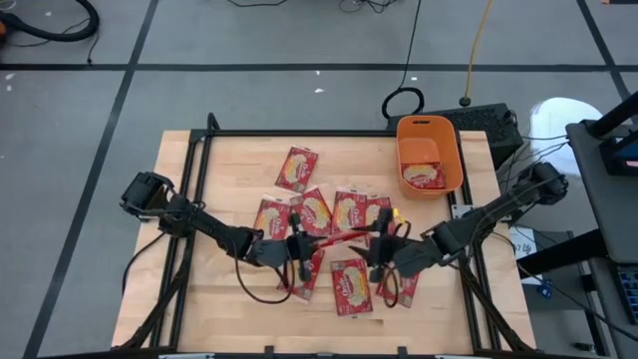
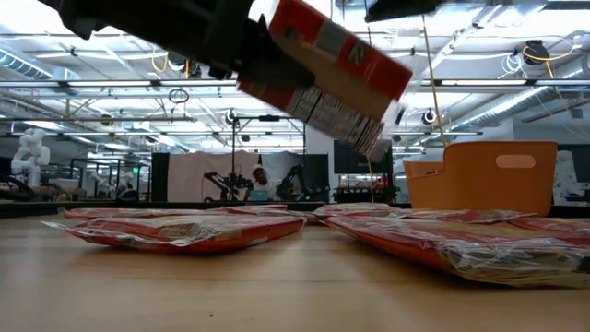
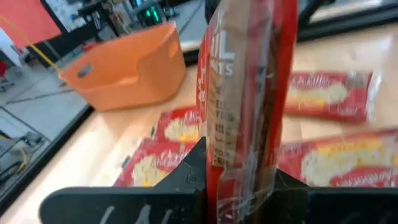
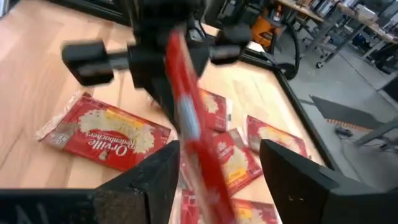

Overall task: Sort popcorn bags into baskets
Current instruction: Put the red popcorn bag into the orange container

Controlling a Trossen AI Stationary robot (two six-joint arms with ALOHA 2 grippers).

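Popcorn bag (image 1: 337, 238), held edge-on above the desk's middle, sits clamped in the left gripper (image 3: 239, 177) while the right gripper (image 4: 214, 165) brackets its far end, fingers spread and not yet closed. A handover looks underway; next the right must pinch, the left let go. The orange basket (image 1: 446, 135), one packet (image 1: 423, 176) inside, waits at the far right corner. Loose packets (image 1: 351, 285) litter the desk below.

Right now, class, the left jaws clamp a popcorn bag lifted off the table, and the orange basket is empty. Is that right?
Not quite. The orange basket is not empty: the high view shows a popcorn bag lying in it. The left jaws do clamp a lifted bag over the table's middle, with the right jaws open beside it.
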